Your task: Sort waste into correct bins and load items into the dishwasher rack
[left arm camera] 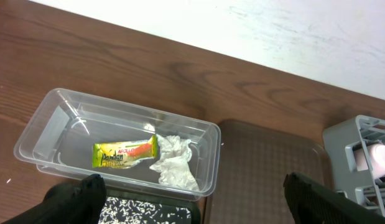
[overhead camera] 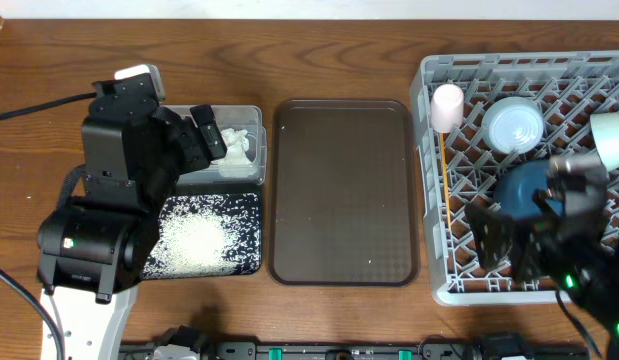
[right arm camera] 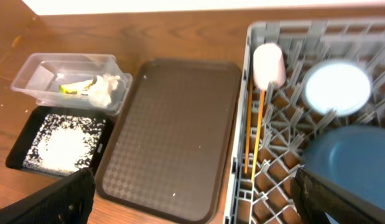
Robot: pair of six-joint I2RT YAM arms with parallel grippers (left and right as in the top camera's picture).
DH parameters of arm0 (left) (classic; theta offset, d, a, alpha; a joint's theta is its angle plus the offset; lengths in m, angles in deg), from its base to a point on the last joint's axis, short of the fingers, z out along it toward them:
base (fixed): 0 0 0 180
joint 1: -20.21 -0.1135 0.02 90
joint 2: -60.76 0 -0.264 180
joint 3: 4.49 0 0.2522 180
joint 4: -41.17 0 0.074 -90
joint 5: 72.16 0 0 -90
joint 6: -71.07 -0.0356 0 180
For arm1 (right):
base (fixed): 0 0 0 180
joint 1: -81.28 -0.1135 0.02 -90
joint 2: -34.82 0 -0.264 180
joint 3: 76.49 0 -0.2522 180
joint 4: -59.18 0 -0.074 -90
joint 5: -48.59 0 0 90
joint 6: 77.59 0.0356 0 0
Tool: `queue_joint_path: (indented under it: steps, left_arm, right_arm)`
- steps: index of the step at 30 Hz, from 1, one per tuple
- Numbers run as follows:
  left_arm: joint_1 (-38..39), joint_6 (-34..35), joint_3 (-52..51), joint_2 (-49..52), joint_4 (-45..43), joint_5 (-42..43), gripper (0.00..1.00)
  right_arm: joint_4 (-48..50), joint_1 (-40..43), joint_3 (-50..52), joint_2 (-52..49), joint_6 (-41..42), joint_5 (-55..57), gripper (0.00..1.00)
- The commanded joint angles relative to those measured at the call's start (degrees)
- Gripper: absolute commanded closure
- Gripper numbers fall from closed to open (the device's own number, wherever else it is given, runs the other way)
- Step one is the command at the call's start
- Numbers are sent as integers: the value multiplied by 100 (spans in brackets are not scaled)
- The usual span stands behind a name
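Counts: 2 bins, 1 napkin, 1 wrapper, 1 spread of rice, 1 tray, 1 rack. In the rack: 1 plate, 1 pink cup, 1 white bowl, 2 chopsticks, plus 1 pale bowl (overhead camera: 611, 138) at its right edge (cut off by the frame, arm partly over it).

Left gripper (left arm camera: 193, 186): released, jaws wide, nothing held.
- Directly under it: black bin (overhead camera: 251, 232), rice grains (overhead camera: 194, 240) scattered over its floor.
- Just ahead, beside that bin: clear tub (left arm camera: 49, 118). Inside it the wrapper (left arm camera: 125, 154) lies flat, with the crumpled napkin (left arm camera: 175, 163) touching its right end.
- Ahead-right: brown tray (left arm camera: 267, 162) on the tabletop (left arm camera: 198, 81), then a corner of the rack (left arm camera: 357, 134).
- In the overhead view the left arm covers most of the tub.

Right gripper (right arm camera: 193, 177): also released, wide, empty, over the rack's near side.
- Below-right: blue plate (right arm camera: 354, 162) among the pegs.
- Ahead: chopsticks (right arm camera: 254, 124) along the rack's left wall, pink cup (right arm camera: 269, 65) at their far end.
- Ahead-right, past the plate: white bowl (right arm camera: 337, 87).
- To the left: tray, both bins well beyond it.
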Motion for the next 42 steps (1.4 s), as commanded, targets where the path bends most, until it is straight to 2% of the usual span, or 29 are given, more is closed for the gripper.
queue_joint_path:
  steps: [1, 7, 12, 17, 29, 37, 42]
  left_arm:
    - [-24, -55, 103, 22, 4, -72, 6]
    - [-24, -55, 103, 22, 4, -72, 6]
    - [-24, -57, 101, 22, 4, -72, 6]
    - [-24, -55, 103, 22, 4, -72, 6]
    - [-24, -57, 101, 22, 4, -72, 6]
    - [-24, -55, 101, 22, 4, -72, 6]
    - [-24, -55, 101, 22, 4, -72, 6]
  right_arm:
    - [2, -142, -68, 304, -140, 339, 1]
    - [116, -162, 28, 892, -136, 656, 1]
    - [748, -166, 573, 1491, -101, 586, 1]
    - [1711, -254, 1676, 2203, -92, 516, 1]
    - [4614, -341, 5233, 3510, 105, 461, 1]
    - [6229, -431, 6798, 3987, 299, 459, 1]
    - [6675, -431, 7532, 4389, 297, 533, 1]
